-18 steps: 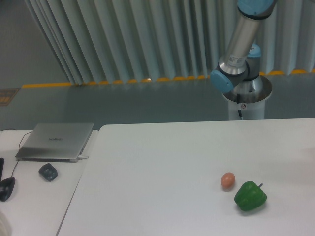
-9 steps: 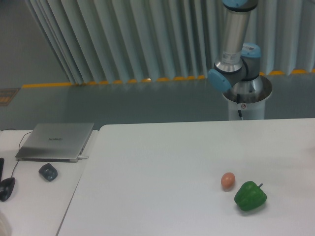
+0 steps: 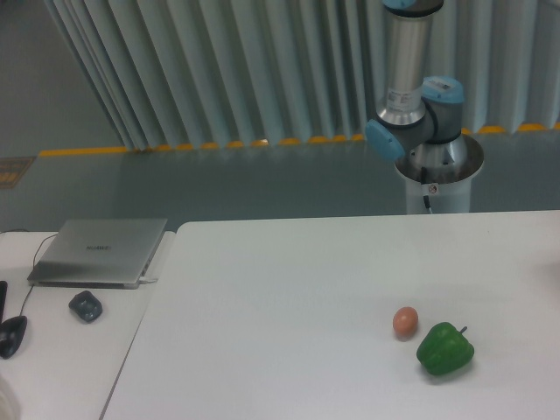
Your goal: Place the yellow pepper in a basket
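Nearest the camera, on the right part of the white desk (image 3: 289,289), a green pepper (image 3: 444,349) sits on its side with its short stem pointing up and right. Just beside it to the left, a small brown egg (image 3: 405,321), close to the pepper; cannot tell if they touch. Rest of that desk top shows only a faint shadow at the right edge.

Left, a second lower desk (image 3: 61,367) butts against the white one. On it: a dark mouse (image 3: 86,305), another black object (image 3: 11,335) cut off at the left edge with a cable running up from it, and further back a closed grey laptop (image 3: 99,251), lid down, lying flat near the seam between the two desks.

Behind the white desk, the arm's base (image 3: 440,175) stands on a round metal pedestal on the grey floor. The arm (image 3: 407,70) rises from a blue-capped joint straight up and leaves the top of the picture. The pincer is out of view above the frame, so its state cannot be told.

Yellow pepper: not visible anywhere in this view; no basket in view either.

Farthest back, a yellow-black floor stripe (image 3: 201,145) and pale pleated curtain (image 3: 219,61) fill the wall.
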